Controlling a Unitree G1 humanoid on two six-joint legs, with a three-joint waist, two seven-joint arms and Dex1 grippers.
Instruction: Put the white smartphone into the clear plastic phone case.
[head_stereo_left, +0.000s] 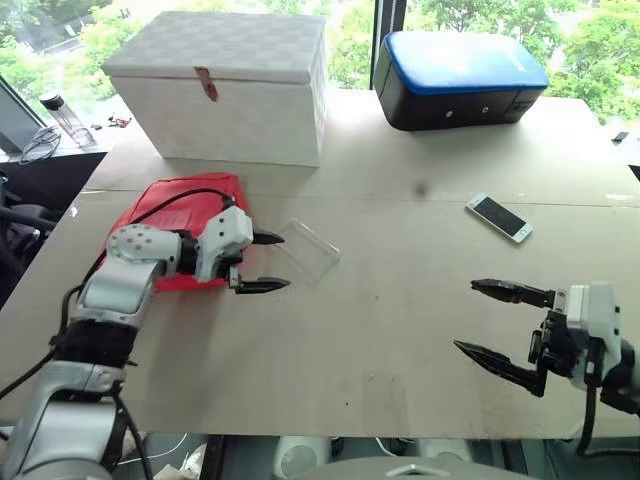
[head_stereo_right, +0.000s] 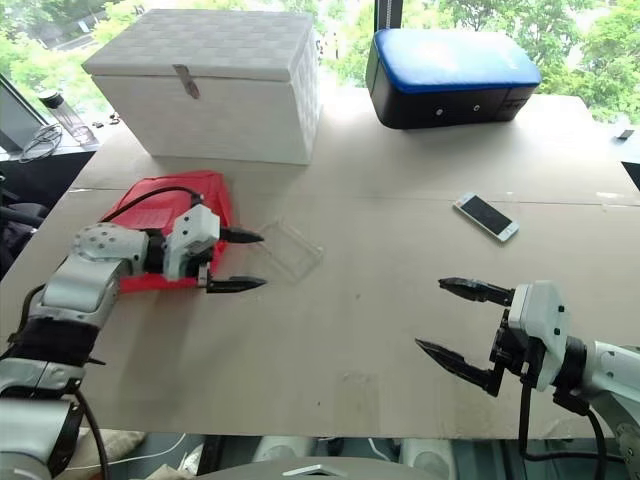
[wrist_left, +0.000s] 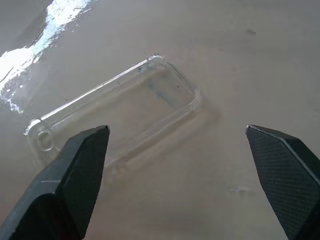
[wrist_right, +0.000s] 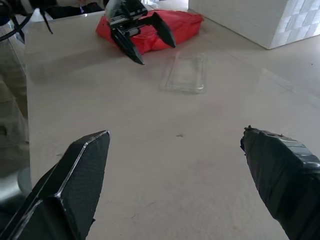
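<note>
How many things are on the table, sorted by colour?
White: 2, the white smartphone and the white box.
Clear: 1, the clear plastic phone case.
Red: 1, the red bag.
Blue and black: 1, the padded case.
Total: 5.

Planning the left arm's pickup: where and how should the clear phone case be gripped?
Probably across its two long raised rims, from above: the clear phone case lies flat and open side up on the table, just ahead of the open left gripper.
</note>
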